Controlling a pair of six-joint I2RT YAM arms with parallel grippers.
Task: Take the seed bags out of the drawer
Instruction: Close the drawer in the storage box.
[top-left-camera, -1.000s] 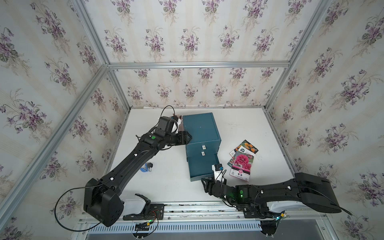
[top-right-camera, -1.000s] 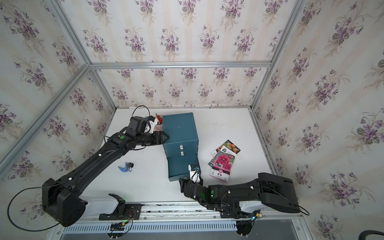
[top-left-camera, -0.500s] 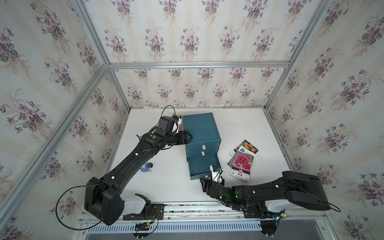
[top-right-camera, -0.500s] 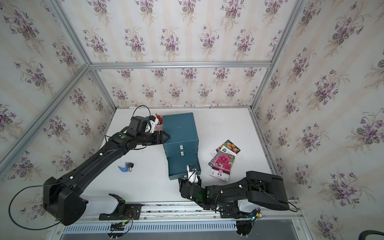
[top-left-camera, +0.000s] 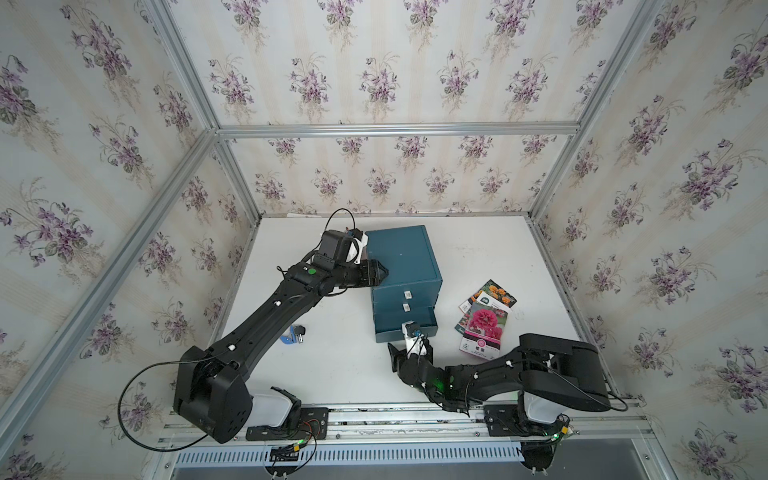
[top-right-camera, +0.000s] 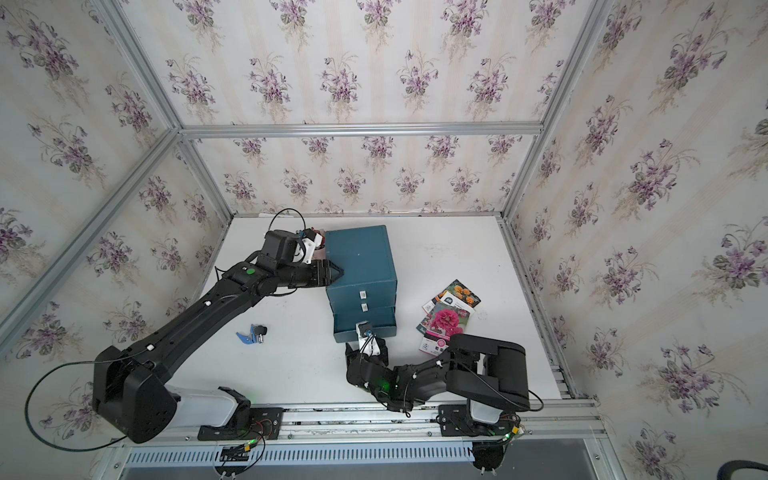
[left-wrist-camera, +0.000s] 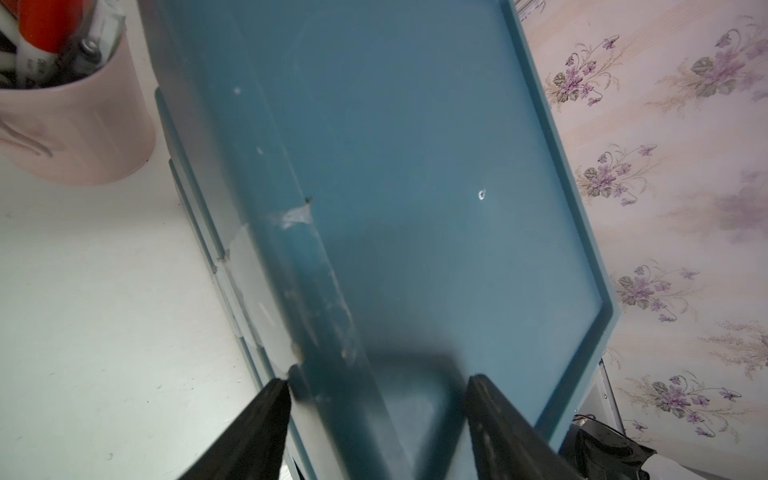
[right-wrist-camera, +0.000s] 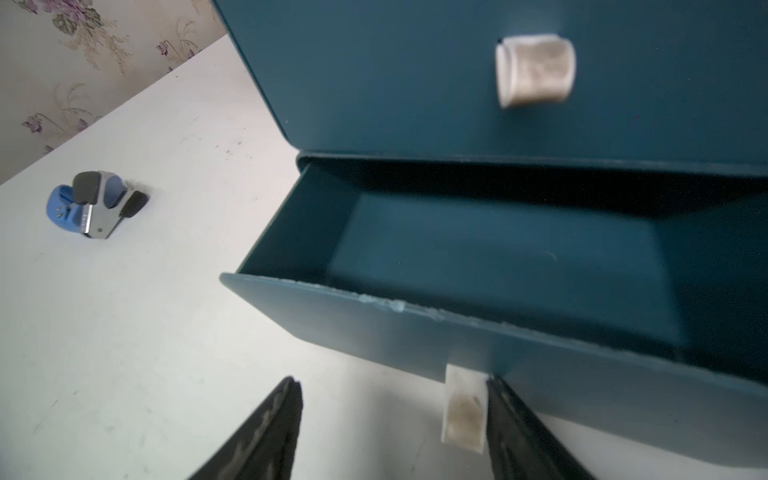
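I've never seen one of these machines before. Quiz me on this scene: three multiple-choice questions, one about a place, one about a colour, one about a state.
1. Where do the seed bags lie?
A) inside a drawer
B) on the table, beside the cabinet
C) on top of the cabinet

2. What colour is the cabinet?
A) red
B) yellow
C) teal blue

3. The bottom drawer is:
A) pulled out
B) pushed shut
C) removed and lying upside down

Answers:
1 B: the packets overlap on the white tabletop in both top views.
2 C: every view shows it teal blue.
3 A: the right wrist view looks into its open box, and no bag shows in the visible part.
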